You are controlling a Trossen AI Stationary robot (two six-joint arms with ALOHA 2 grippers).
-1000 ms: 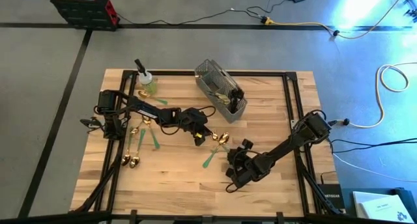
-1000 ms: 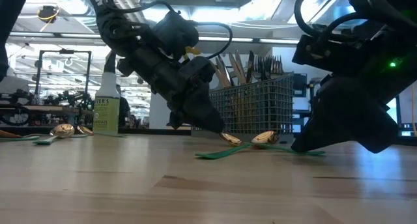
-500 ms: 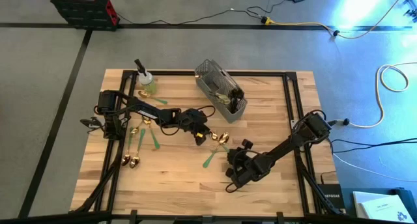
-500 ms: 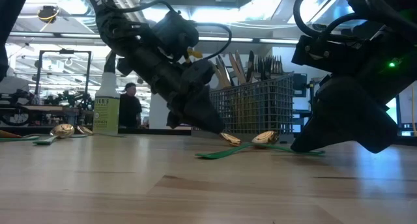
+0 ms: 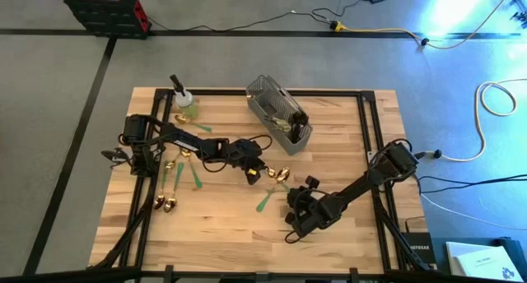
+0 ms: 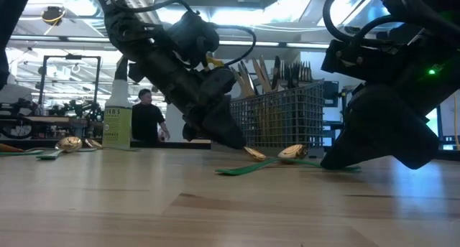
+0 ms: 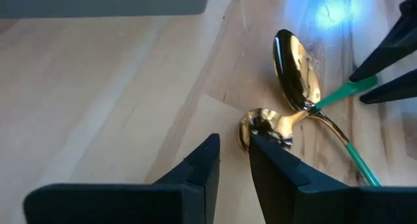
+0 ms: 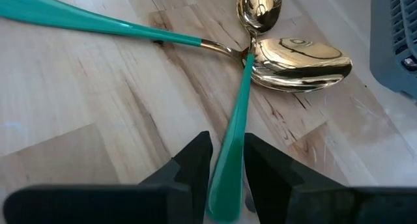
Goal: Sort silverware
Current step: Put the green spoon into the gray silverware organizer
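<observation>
Two gold spoons with green handles lie crossed on the table between my grippers. My right gripper (image 8: pixel 227 160) is shut on one green-handled spoon (image 8: pixel 236 120), whose bowl (image 7: pixel 264 126) lies right at my left gripper's fingertips. My left gripper (image 7: pixel 233 146) tips down at the table, narrowly open with bare wood in the gap; whether a finger touches that bowl I cannot tell. The other spoon (image 8: pixel 300 58) rests flat, its handle (image 5: pixel 263 202) running toward the near edge. More silverware (image 5: pixel 169 188) lies at the left. My right gripper pinches the spoon's green handle near its free end (image 8: pixel 229 175) between its two fingers (image 7: pixel 384 55). The fingers slant down and lie along the handle. The spoon stays on the table, and its handle crosses over the other spoon's neck (image 8: pixel 246 53).
The grey wire-mesh caddy (image 5: pixel 280 117) with silverware in it stands beyond the spoons toward the far edge. A spray bottle (image 5: pixel 183 102) stands at the far left. A person (image 6: pixel 147 118) shows in the room behind. Bare wood lies along the near edge (image 5: pixel 222 234).
Both arms and both spoons have kept still. A person in the room behind the table has walked toward the right.
</observation>
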